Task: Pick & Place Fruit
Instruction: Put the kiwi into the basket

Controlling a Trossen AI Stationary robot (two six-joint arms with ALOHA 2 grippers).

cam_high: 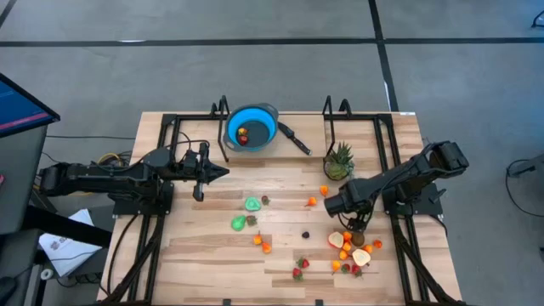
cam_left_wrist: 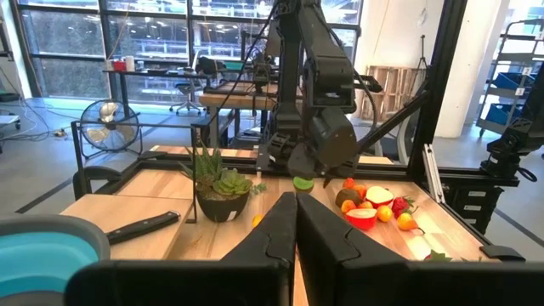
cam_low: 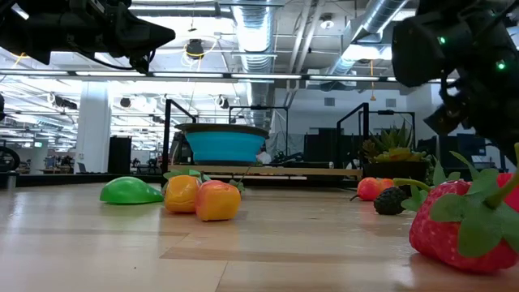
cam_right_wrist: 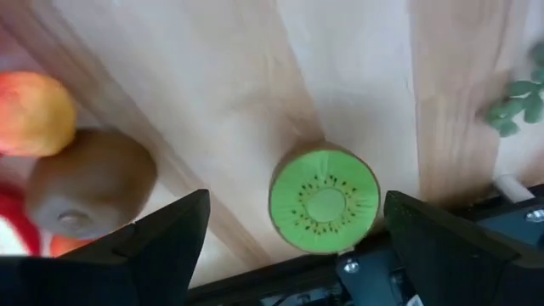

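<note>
Wooden table carries everything. Left gripper waits with fingers pressed together, holding nothing, beside the blue bowl (two small fruits inside). Green pear halves lie mid-table. Right gripper stands wide open over a cut kiwi half, not gripping it, next to a whole brown kiwi.

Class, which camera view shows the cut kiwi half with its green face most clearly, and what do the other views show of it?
The right wrist view shows it best: the kiwi half lies face up between the open right gripper fingers, seeds visible. The left wrist view shows only a small green patch under that arm. In the high and low views I cannot make it out.
</note>
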